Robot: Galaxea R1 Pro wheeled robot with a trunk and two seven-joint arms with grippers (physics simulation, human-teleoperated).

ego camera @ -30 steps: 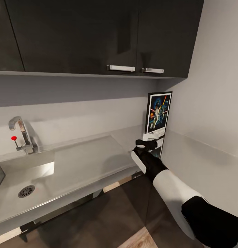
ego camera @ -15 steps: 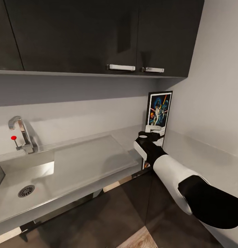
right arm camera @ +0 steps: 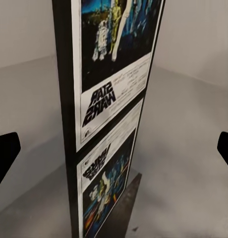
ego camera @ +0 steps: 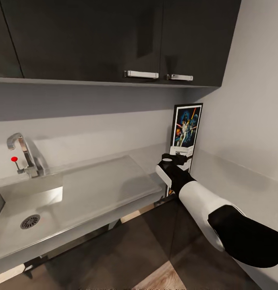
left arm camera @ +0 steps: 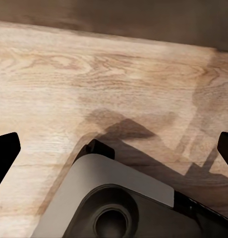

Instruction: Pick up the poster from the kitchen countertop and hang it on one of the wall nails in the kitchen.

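Observation:
The poster (ego camera: 186, 128) stands upright in the corner of the kitchen countertop (ego camera: 106, 181), against the right wall. My right gripper (ego camera: 178, 157) is at the poster's lower part, just above the worktop. The right wrist view has the poster (right arm camera: 114, 74) very close, black frame edge towards me and the title strip readable, with its mirror image on the glossy countertop (right arm camera: 39, 163) below. The right gripper (right arm camera: 115, 153) is open, its dark fingertips (right arm camera: 5, 158) wide apart either side of the poster. My left gripper (left arm camera: 115, 150) is open, over the floor. The wall nails are out of view.
A steel sink (ego camera: 18, 209) with a tap (ego camera: 22, 153) lies at the left of the worktop. Dark upper cabinets (ego camera: 115, 40) hang above the poster. The right wall (ego camera: 252, 100) is close by. Dark base cabinets (ego camera: 155, 241) stand below, and my grey base (left arm camera: 109, 203) sits on plank floor (left arm camera: 69, 74).
My right arm reached forward and a little up, bringing the gripper closer to the poster's lower part. The head camera tilted slightly. The poster stayed in place.

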